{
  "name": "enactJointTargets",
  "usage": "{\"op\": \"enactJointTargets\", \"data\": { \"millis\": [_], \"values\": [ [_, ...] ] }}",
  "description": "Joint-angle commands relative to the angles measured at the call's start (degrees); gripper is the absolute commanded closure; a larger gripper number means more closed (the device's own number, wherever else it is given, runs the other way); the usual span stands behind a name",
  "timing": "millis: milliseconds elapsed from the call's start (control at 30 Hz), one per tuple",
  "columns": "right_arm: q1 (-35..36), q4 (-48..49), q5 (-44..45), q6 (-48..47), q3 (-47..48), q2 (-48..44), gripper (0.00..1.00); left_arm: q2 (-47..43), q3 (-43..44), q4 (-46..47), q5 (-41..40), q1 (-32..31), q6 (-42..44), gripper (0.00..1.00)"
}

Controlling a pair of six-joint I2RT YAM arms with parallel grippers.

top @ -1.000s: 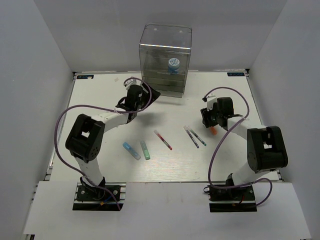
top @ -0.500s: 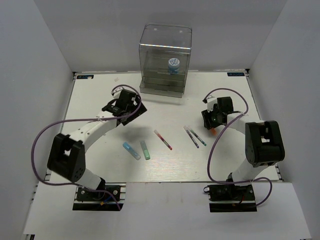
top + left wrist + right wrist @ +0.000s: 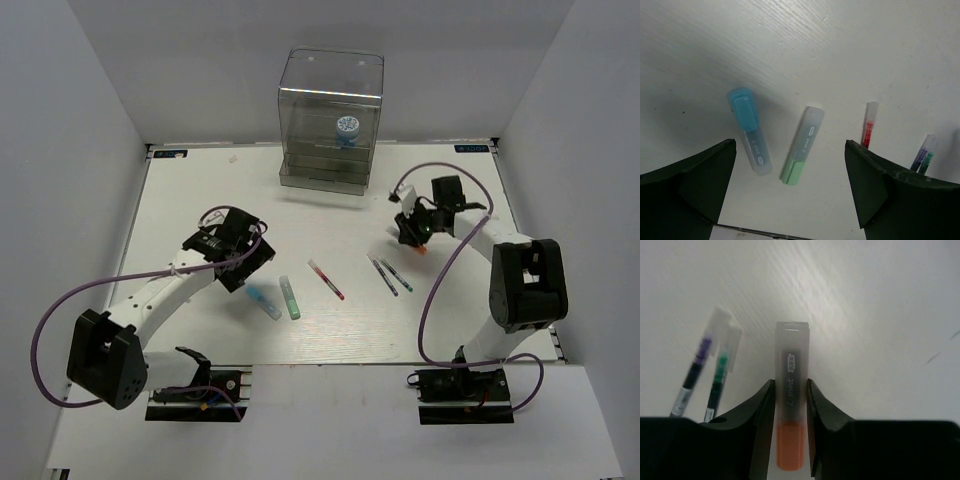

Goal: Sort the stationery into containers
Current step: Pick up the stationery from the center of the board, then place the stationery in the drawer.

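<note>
Your right jaws are closed onto the orange-capped marker (image 3: 791, 355), pinching its clear barrel from both sides, orange cap toward the wrist. Neither view lets you tell whether the marker is off the desk (image 3: 200, 190). Just left of it in the right wrist view lie two thin dark pens, the purple-inked pen (image 3: 696, 367) and the green-inked pen (image 3: 720, 372). They lie side by side, nearly touching, flat on the desk.

Your left jaws are spread wide, holding nothing, hanging above the light-blue marker (image 3: 750, 131) and the green marker (image 3: 801, 146). Both markers lie flat, near each other but apart. The blue cap points away from the wrist, the green cap toward it. The red pen (image 3: 868, 131) lies further right, apart from both.

The clear plastic drawer box (image 3: 331, 118) stands at the middle of the desk's far edge. The blue-and-white jar (image 3: 347, 128) sits inside it, in an upper compartment — you cannot tell exactly which.
</note>
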Motion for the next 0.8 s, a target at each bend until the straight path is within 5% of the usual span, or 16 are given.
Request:
{"op": "enactJointTargets", "data": {
  "millis": [0, 267, 567, 767],
  "values": [
    [2.2, -5.2, -14.5, -12.2, 12.1, -0.3, 1.0, -2.8, -1.1, -4.4, -0.5, -0.3, -5.1, 0.0],
    [9.2, -2.2, -24.1, -16.9, 30.5, 8.2, 1.0, -0.4, -6.5, -1.2, 1.4, -0.3, -5.1, 0.0],
    [13.1, 19.8, -22.0, -11.8, 38.5, 19.8, 1.0, 6.7, -7.6, 1.6, 2.7, -0.3, -4.6, 0.0],
    [14.1, 23.9, -19.9, -11.5, 47.6, 26.1, 1.0, 8.5, -7.0, 2.1, 3.3, -0.3, -4.0, 0.03]
  ]
}}
